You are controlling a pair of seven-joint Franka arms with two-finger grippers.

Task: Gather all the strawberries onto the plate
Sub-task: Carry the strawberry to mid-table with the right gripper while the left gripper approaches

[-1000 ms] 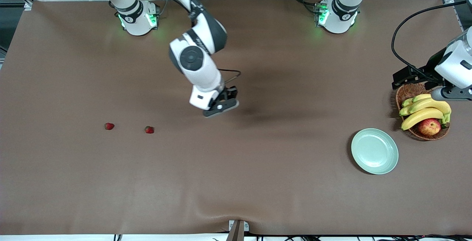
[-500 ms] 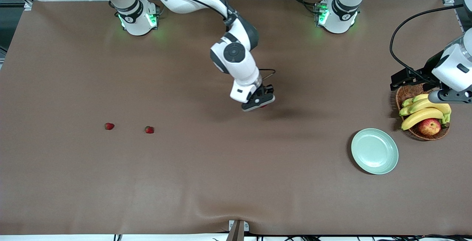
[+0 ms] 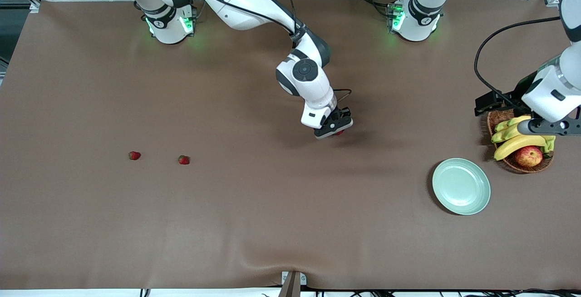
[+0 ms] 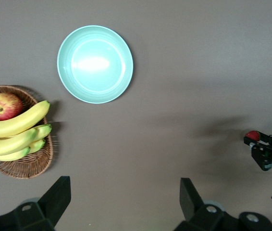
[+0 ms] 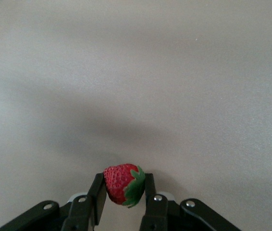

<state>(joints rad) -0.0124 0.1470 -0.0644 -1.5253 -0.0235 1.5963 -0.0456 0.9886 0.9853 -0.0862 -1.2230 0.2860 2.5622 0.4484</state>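
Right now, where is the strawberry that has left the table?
The held strawberry is clamped in the right tool, up over bare table mid-way along, between the two loose strawberries and the plate.

basket (image 3: 515,163): wicker, set at the left arm's end of the table | bananas (image 3: 522,138) and apple (image 3: 529,155): held inside it

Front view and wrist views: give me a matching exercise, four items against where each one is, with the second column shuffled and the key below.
Items:
1. held strawberry
2. apple
3. plate
4. left gripper

Places or states:
A. in the wicker basket beside the bananas
B. open, over the basket
C. clamped in the right gripper, over bare table
D. bare, on the table beside the basket

Pairs: 1-C, 2-A, 3-D, 4-B
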